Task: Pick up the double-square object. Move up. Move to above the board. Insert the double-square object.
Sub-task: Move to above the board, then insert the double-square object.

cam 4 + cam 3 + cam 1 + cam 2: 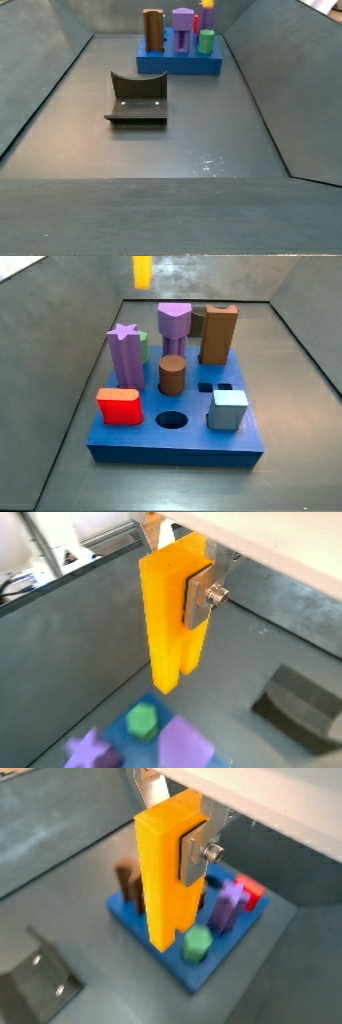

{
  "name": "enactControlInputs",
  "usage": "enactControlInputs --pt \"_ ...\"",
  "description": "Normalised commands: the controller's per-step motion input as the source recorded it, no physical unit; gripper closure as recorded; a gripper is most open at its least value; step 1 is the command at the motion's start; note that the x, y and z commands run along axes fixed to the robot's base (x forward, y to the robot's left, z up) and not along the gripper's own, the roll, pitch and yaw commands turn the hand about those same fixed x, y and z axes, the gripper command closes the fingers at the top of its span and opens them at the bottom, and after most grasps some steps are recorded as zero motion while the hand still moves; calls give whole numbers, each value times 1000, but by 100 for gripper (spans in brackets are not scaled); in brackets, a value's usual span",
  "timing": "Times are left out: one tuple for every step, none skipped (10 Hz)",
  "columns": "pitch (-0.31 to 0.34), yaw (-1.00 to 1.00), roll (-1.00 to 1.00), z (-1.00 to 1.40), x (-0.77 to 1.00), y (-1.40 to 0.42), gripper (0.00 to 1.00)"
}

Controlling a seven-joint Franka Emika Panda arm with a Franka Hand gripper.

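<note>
In both wrist views the gripper [187,597] shows flat silver finger plates [201,846] fastened with a round screw [217,597], under a white housing [287,542].

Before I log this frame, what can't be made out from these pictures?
- Pincer: only one silver finger shows in both wrist views; the yellow double-square object hides the other.
- In a side view, the double-square object is cut off by the top edge; the pincer is out of frame.
- The board sits far back in a side view, its holes too small to see.
- The fixture is blurred and edge-cropped in a wrist view.
</note>
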Motion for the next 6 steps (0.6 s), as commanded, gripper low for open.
enactControlInputs --pt "119 11 8 356 344 -1000 100" --pt "117 9 0 357 364 -1000 100" --pt "126 10 9 198 229 -546 100" --pt "120 12 13 138 176 -368 100" --pt "78 13 15 73 98 -178 100" --pt "0 -6 0 0 17 0 100"
